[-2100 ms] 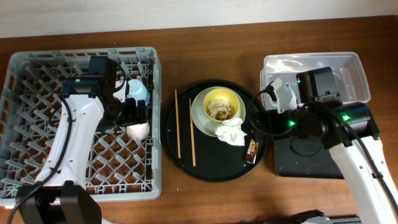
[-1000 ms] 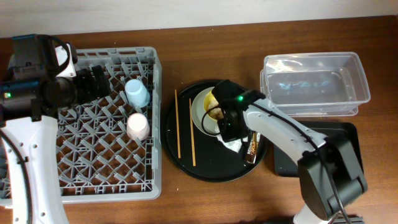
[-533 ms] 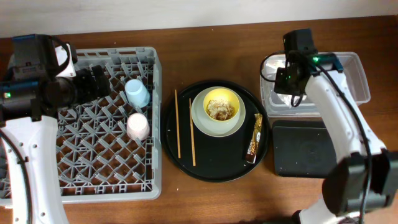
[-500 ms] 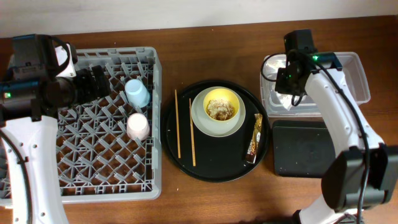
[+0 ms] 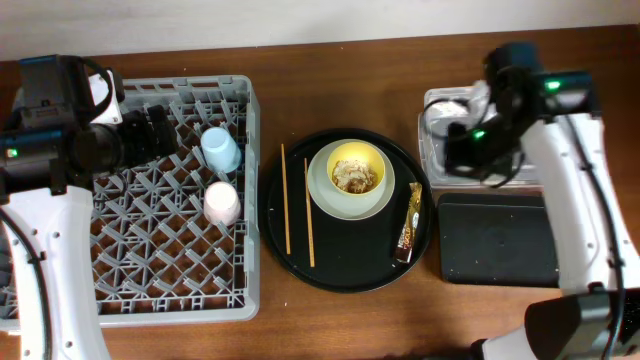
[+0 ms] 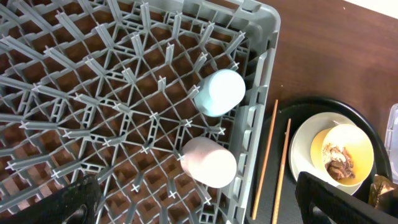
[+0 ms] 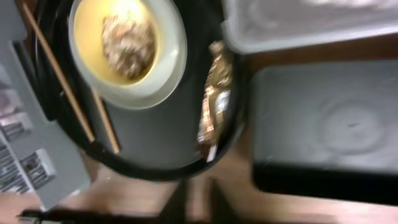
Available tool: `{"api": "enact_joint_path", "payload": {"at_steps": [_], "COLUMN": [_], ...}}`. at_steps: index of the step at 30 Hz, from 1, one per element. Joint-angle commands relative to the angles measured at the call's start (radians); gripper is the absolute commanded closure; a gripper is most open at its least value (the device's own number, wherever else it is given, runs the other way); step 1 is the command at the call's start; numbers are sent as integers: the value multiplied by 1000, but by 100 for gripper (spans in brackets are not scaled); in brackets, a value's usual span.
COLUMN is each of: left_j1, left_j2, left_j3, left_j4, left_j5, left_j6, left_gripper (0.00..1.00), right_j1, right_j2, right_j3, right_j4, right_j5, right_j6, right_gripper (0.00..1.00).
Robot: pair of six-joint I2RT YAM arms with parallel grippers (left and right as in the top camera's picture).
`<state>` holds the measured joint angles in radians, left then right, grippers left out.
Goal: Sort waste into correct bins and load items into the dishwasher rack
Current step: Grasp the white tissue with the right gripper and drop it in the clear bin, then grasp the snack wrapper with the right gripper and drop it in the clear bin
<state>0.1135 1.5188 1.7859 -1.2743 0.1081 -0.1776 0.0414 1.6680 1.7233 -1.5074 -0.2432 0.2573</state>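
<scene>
The yellow bowl (image 5: 352, 158) with food scraps (image 5: 352, 176) sits on the grey-green plate (image 5: 325, 197) in the round black tray. The gold wrapper (image 5: 408, 232) and two chopsticks (image 5: 286, 200) lie beside it. Blue cup (image 5: 221, 150) and pink cup (image 5: 221, 203) stand upside down in the dishwasher rack (image 5: 130, 300). My left gripper (image 6: 202, 202) hangs open over the rack near the pink cup (image 6: 208, 163), holding nothing. My right gripper (image 5: 455, 158) is shut and empty over the left end of the clear tub (image 5: 560, 110). A white lump like the tissue (image 5: 443, 112) lies in that tub.
The shallow black tray bin (image 5: 497, 240) sits just in front of the tub. The round black tray (image 5: 345, 272) stands between the rack and the bins. The right wrist view is blurred, with the wrapper (image 7: 214, 93) and bowl (image 7: 127, 37) ahead of the fingers.
My right arm carried the tissue from the plate to the clear tub, and the tissue is gone from the round tray. Its gripper has since drawn back and shut. The left arm rose and moved a little sideways.
</scene>
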Motion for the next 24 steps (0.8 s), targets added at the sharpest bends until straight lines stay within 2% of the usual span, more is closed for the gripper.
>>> {"api": "enact_joint_path", "payload": {"at_steps": [1, 3, 5, 7, 8, 9, 14, 16, 17, 22, 24], "left_j1": [3, 3, 3, 3, 3, 3, 3, 3, 3, 3, 3], "left_j2": [2, 2, 2, 2, 2, 2, 2, 2, 2, 2, 2], "left_j3": [10, 10, 10, 10, 10, 10, 10, 10, 10, 10, 10], "left_j4": [2, 2, 2, 2, 2, 2, 2, 2, 2, 2, 2], "left_j5": [7, 7, 7, 7, 7, 7, 7, 7, 7, 7, 7], "left_j6": [-9, -9, -9, -9, -9, -9, -9, -9, -9, -9, -9], "left_gripper": [1, 1, 1, 1, 1, 1, 1, 1, 1, 1, 1], "right_j1": [165, 243, 314, 362, 372, 373, 371, 371, 370, 371, 371], "right_j2": [10, 10, 10, 10, 10, 10, 12, 14, 14, 24, 24], "right_j3": [-147, -246, -358, -451, -492, -524, -674, -724, -740, -788, -789], "right_j4": [68, 145, 240, 320, 357, 383, 558, 620, 638, 719, 726], "right_j5": [34, 154, 188, 212, 241, 268, 362, 394, 402, 404, 392], "right_j6": [124, 239, 283, 284, 310, 333, 386, 388, 388, 388, 388], "right_gripper": [96, 95, 88, 76, 66, 64, 64, 52, 49, 50, 71]}}
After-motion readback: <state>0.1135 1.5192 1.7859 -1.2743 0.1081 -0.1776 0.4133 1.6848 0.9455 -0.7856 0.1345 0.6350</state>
